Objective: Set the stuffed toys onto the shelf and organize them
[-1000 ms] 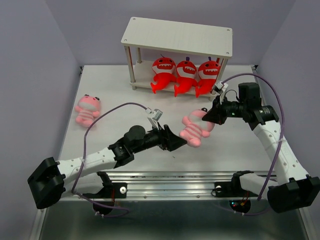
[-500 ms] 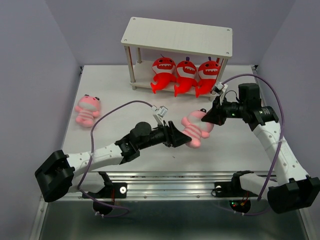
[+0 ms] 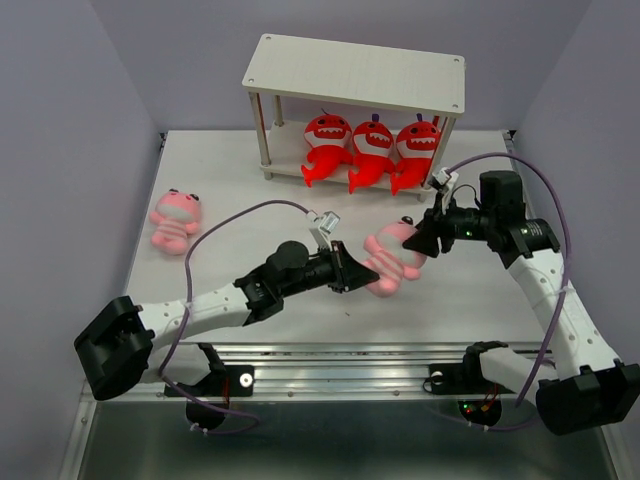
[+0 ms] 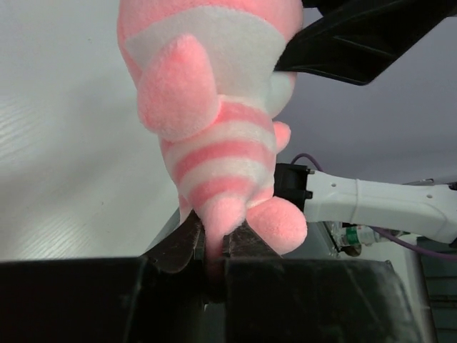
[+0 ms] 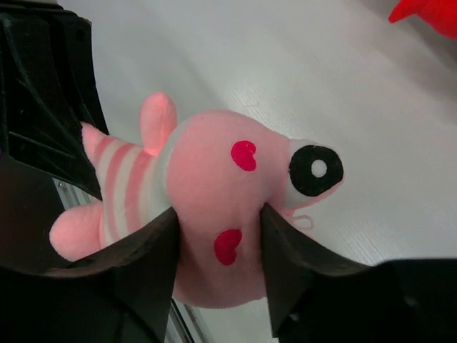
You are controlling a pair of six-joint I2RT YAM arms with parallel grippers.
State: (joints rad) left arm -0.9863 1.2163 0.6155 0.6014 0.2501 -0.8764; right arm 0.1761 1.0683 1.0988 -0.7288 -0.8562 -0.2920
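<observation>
- The pink striped plush (image 3: 392, 258) is just right of the table's (image 3: 260, 205) centre, between both arms.
- Left gripper (image 3: 356, 272) is clenched on its lower end; right gripper (image 3: 417, 240) is releasing its head.
- Done: three red shark plushes (image 3: 372, 150) sit on the shelf's (image 3: 355, 72) lower tier.
- Left: this plush and the second pink plush (image 3: 175, 220) near the left edge.

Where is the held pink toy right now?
The pink toy is central in the top view, before the shelf, left pincer pinching its tail, right pincer releasing its head.

red shark toys (image 3: 327, 140) (image 3: 373, 143) (image 3: 417, 145): 3 | pink striped toys (image 3: 175, 220) (image 3: 392, 255): 2 | shelf (image 3: 355, 72): 1
</observation>
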